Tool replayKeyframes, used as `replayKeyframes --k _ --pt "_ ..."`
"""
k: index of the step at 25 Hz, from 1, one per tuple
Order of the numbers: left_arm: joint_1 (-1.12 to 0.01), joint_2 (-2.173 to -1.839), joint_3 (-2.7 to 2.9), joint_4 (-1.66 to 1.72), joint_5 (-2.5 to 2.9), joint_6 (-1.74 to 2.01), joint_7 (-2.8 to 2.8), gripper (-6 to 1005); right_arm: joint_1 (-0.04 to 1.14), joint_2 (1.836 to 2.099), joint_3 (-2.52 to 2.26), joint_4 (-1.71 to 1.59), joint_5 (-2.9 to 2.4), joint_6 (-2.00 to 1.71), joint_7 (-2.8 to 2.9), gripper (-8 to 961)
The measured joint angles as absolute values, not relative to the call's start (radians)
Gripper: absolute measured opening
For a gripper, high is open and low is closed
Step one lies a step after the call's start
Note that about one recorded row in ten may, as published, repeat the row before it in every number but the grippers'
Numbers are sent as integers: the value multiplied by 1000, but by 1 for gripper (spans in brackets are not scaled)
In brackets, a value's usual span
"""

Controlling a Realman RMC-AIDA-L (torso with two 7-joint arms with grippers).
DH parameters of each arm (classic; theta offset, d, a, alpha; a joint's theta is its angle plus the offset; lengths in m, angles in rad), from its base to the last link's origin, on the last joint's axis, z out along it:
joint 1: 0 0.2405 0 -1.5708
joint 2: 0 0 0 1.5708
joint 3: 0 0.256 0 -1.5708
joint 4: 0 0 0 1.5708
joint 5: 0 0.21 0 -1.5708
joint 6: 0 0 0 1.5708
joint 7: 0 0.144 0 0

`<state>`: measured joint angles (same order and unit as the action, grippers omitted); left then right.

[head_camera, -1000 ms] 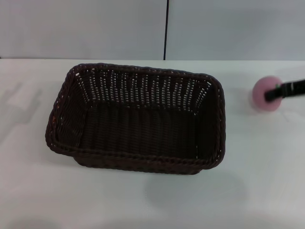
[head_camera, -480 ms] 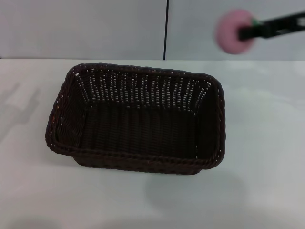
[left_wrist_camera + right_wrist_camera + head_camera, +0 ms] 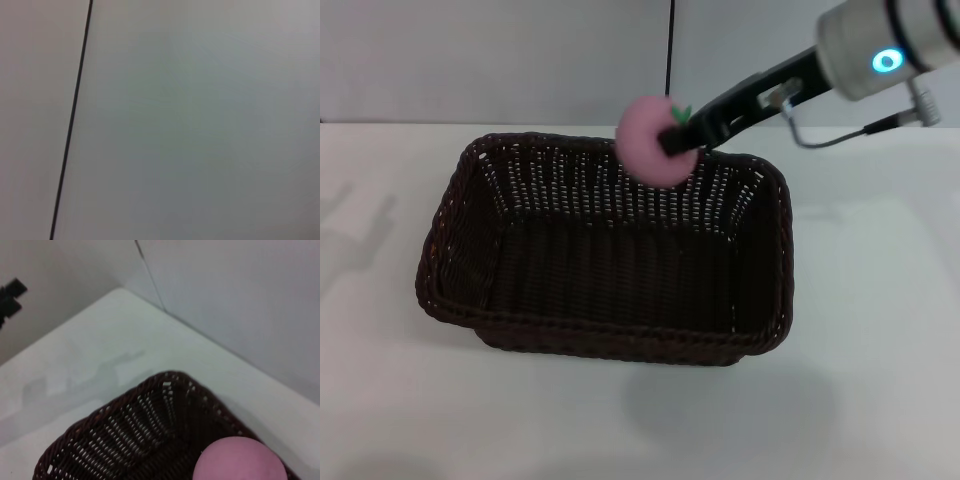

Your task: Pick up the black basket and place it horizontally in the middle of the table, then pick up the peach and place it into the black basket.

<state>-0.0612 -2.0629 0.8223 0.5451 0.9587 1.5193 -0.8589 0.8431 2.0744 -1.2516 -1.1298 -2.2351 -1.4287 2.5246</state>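
The black basket (image 3: 605, 250) lies lengthwise across the middle of the white table (image 3: 880, 340), open side up and empty. My right gripper (image 3: 672, 138) is shut on the pink peach (image 3: 655, 141) and holds it in the air above the basket's far rim. In the right wrist view the peach (image 3: 240, 460) shows close up over the basket (image 3: 135, 440). My left gripper is out of the head view; its wrist view shows only a plain wall.
A grey wall with a dark vertical seam (image 3: 670, 60) stands behind the table. A dark object (image 3: 10, 295) shows at the edge of the right wrist view.
My right gripper lifted the peach off the table at the right, then carried it left to above the basket's far rim. The basket has not moved.
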Motion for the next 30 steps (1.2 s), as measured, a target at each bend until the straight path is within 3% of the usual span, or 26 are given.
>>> replayKeyframes --k 6,12,18,25,27,30 --pt "-59 -2063 816 521 959 1534 -849 605 845 2077 -1272 -1048 -2125 -1395 2472 156" --pt "-61 -2064 811 508 958 1548 -827 605 833 2077 -1267 -1012 -2093 -1394 2445 394" --pt "-60 -2062 811 507 958 1550 -827 605 777 2076 -1256 -1037 -2053 -1392 2402 535" --pt "-41 -2062 767 473 959 1565 -755 605 490 2079 -1210 -1097 -1703 -1293 2056 691" --pt "-43 -2061 702 407 959 1595 -673 605 349 2079 -1210 -986 -1404 -1221 1728 733" --pt "-47 -2061 631 340 959 1621 -591 605 275 2080 -1210 -775 -1046 -1251 1331 736"
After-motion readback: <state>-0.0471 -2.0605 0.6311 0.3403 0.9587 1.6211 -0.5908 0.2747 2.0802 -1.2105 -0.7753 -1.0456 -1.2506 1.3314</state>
